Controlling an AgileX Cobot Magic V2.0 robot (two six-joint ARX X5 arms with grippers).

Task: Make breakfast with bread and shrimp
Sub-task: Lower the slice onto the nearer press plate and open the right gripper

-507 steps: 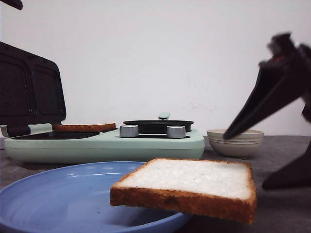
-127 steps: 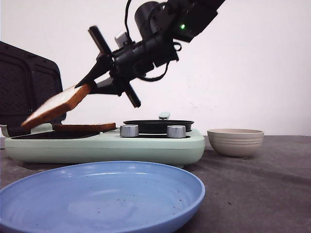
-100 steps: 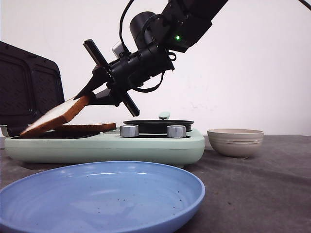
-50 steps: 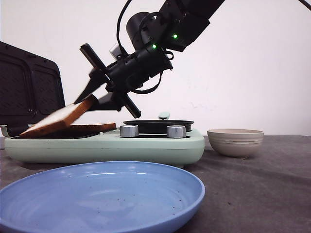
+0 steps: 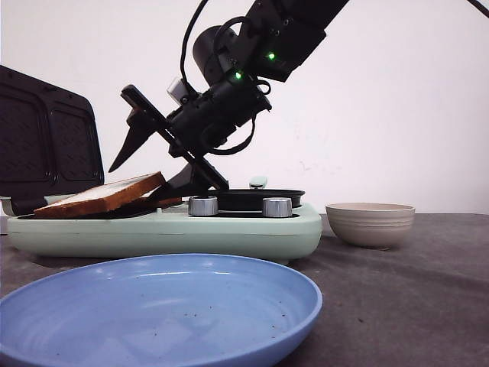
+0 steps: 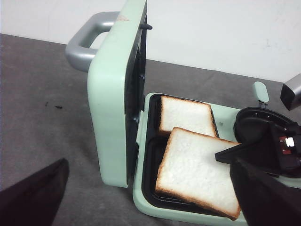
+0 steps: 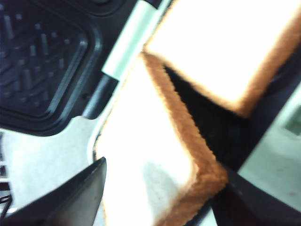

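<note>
White bread (image 5: 103,195) is lying in the open sandwich maker (image 5: 164,229), one slice overlapping the other. Right claw (image 5: 157,157) is gaping wide, gripping nothing. Bread is handling as light, soft, crushable: pinch the crust edge gently.

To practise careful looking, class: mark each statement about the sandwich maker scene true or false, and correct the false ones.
1. Both bread slices are in the sandwich maker. True: the near slice overlaps the far slice.
2. The right hand clamps the near slice. False: its jaws are spread.
3. The blue plate holds bread. False: no bread is on it.
4. The lid stands open. True.
</note>
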